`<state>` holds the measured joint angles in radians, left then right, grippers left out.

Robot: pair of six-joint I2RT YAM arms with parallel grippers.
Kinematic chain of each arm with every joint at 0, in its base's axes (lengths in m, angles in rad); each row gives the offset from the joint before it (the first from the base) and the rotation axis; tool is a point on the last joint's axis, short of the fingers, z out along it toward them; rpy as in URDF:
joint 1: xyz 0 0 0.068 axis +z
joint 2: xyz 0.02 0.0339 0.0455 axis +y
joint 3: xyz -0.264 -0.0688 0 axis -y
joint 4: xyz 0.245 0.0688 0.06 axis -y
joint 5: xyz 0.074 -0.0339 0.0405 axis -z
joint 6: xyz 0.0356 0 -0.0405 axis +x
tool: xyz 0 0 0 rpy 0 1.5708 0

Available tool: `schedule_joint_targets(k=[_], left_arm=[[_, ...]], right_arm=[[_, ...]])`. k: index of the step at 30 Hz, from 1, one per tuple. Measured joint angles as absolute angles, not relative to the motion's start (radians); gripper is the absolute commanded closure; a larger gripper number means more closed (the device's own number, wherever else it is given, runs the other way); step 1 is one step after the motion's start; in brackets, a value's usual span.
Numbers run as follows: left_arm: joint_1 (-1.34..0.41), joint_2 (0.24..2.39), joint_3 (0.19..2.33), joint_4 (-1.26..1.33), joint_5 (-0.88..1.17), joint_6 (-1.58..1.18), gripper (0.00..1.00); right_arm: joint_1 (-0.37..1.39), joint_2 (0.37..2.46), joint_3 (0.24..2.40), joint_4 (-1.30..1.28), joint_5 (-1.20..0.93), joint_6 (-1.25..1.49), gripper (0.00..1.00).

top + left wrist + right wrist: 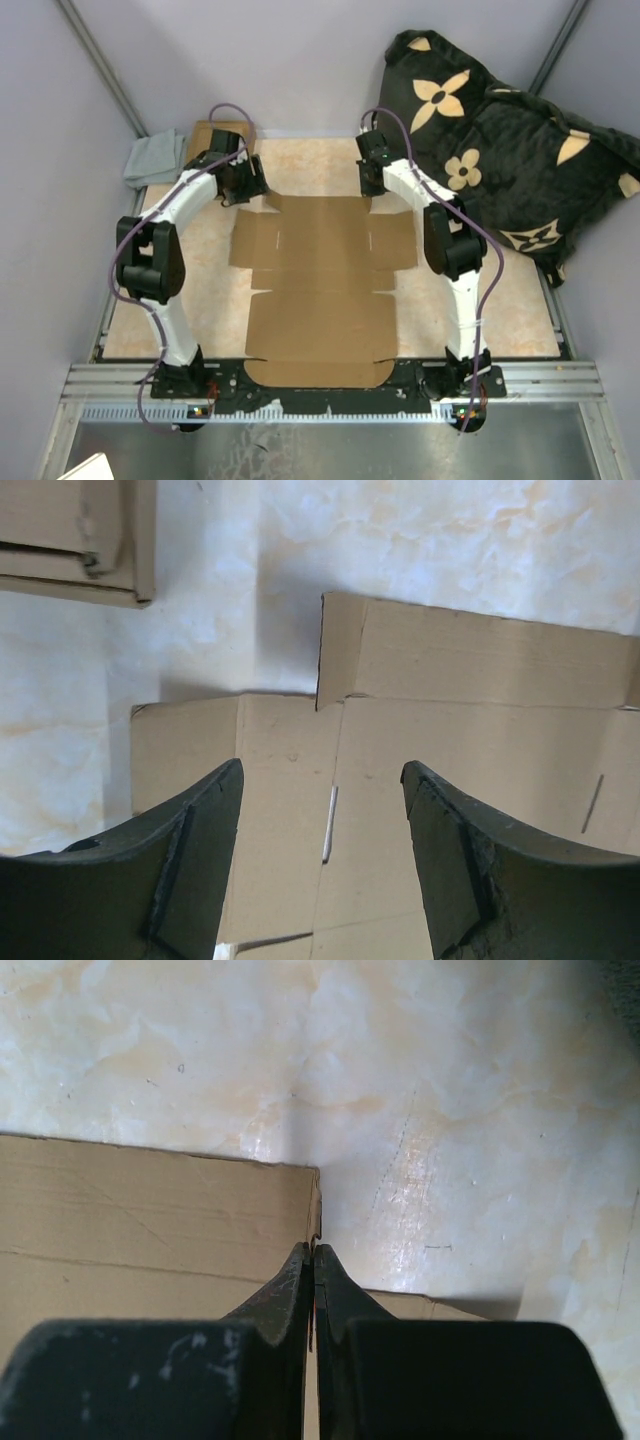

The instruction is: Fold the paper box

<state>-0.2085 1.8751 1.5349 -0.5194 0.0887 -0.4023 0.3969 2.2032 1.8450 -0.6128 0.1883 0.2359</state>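
Note:
The paper box (pixel 320 290) lies unfolded and flat on the marbled table, a tan sheet with flaps, slits and creases. My left gripper (pixel 250 190) hovers over its far left corner. In the left wrist view that gripper (pixel 322 767) is open, with bare cardboard (pixel 480 750) and a short slit showing between the fingers. My right gripper (pixel 375 185) is at the far right corner of the far flap. In the right wrist view it (pixel 314 1248) is shut, its tips at the flap's (pixel 150 1210) right edge, pinching the thin upright tab there.
A smaller brown cardboard box (pixel 215 135) sits at the far left corner, also visible from the left wrist (pixel 75 535). A grey cloth (pixel 155 158) lies beside it. A black flowered cushion (pixel 500 140) fills the far right. A metal rail (pixel 330 385) runs along the near edge.

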Motion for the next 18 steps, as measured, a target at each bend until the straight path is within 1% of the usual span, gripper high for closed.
schedule_joint_targets(k=[9, 18], left_arm=[[-0.241, 2.020, 1.587, -0.563, 0.044, -0.408, 0.29], [-0.247, 2.046, 1.614, -0.535, 0.043, -0.411, 0.31]], right_arm=[[0.398, 2.176, 1.797, -0.584, 0.171, 0.220, 1.00], [0.398, 2.174, 1.794, -0.572, 0.146, 0.209, 1.00]])
